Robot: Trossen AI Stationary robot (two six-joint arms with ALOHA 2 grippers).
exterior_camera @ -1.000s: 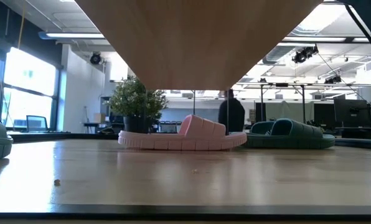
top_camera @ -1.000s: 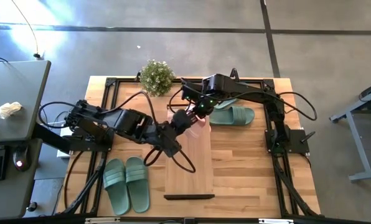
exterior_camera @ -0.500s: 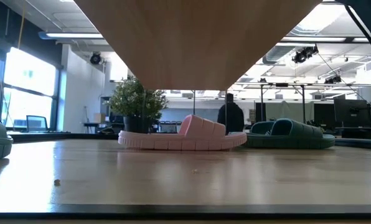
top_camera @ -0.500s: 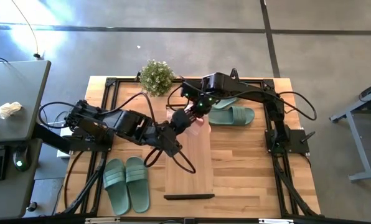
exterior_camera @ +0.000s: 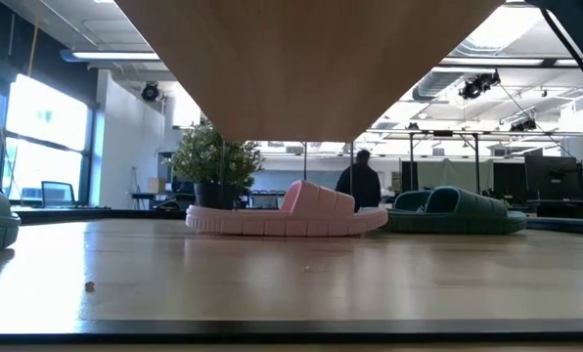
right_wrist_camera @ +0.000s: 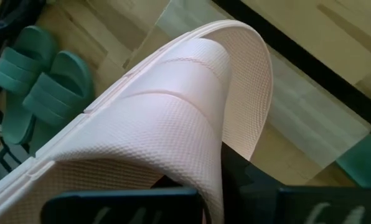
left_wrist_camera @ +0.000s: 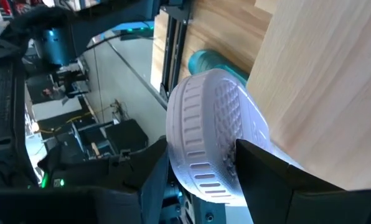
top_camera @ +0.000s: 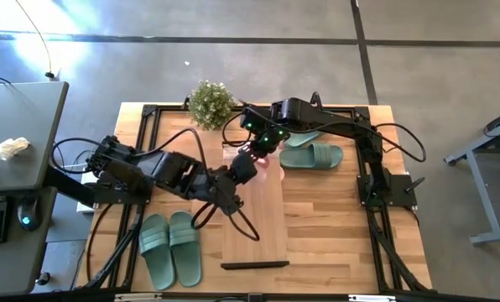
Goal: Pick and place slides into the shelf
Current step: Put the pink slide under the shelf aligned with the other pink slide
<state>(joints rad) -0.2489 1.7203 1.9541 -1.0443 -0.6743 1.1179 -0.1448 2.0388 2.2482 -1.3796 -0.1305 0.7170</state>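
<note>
A pale pink slide (right_wrist_camera: 173, 118) is held at the far end of the shelf (top_camera: 255, 222), where both grippers meet. In the right wrist view the pink slide fills the picture, its wide strap arched above the sole, with the right gripper's dark fingers (right_wrist_camera: 248, 186) closed on it from below. In the left wrist view a pink slide's ribbed sole (left_wrist_camera: 213, 140) is seen edge-on against the light wood of the shelf, gripped between the left gripper's fingers (left_wrist_camera: 266, 177), which stand partly apart around it; whether this is the same slide as the one in the right gripper cannot be told. From above, the left gripper (top_camera: 243, 168) is reached in from the left side of the table (top_camera: 334, 243) and the right gripper (top_camera: 263, 144) from the far right, just beside each other. In the low view a second pink slide (exterior_camera: 290, 210) is seen lying flat on the table beneath the shelf plank. One sage-green pair (top_camera: 171, 248) lies side by side on the table left of the shelf, and another green pair (top_camera: 310, 151) lies near the far right corner. A small potted plant (top_camera: 210, 103) stands at the far edge. A person (exterior_camera: 360, 184) is seen in the room behind.
</note>
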